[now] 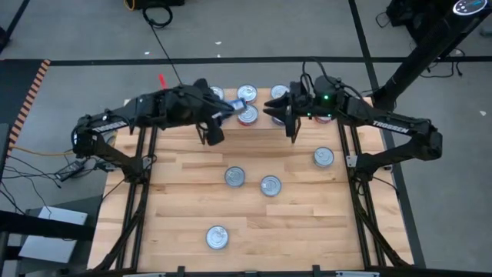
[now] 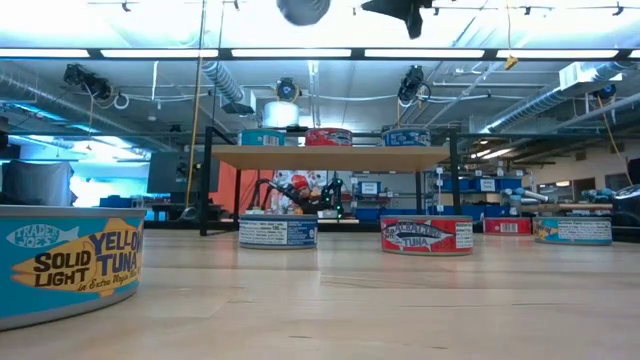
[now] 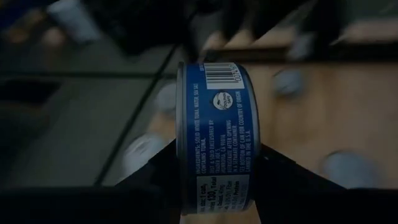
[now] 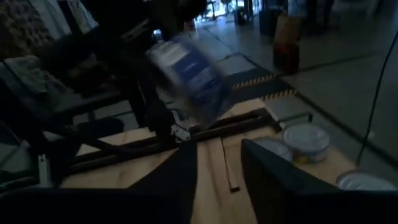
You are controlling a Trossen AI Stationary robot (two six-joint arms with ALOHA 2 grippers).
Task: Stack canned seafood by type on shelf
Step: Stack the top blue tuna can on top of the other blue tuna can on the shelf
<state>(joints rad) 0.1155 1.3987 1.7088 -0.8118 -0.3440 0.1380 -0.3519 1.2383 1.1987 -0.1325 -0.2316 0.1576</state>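
Dark-blue-labelled round tin (image 3: 217, 137) is clamped on edge in left gripper (image 1: 231, 109), above wooden plank shelf (image 2: 330, 157) w/ tins; right gripper (image 1: 288, 115), fingers apart, is held just beside, empty.

Tin (image 3: 217, 134) clamped between the left gripper (image 3: 214, 168) fingers: glossy dark-blue printed label, metal rim. Fingers: matt black. Loose tins (image 1: 234, 177) on the table, nearer the camera than both grippers: shiny silver metal tops. Table (image 1: 184, 200): light wood planks, smooth. Shelf (image 2: 330, 157) below the grippers: pale wooden top, thin black metal legs.
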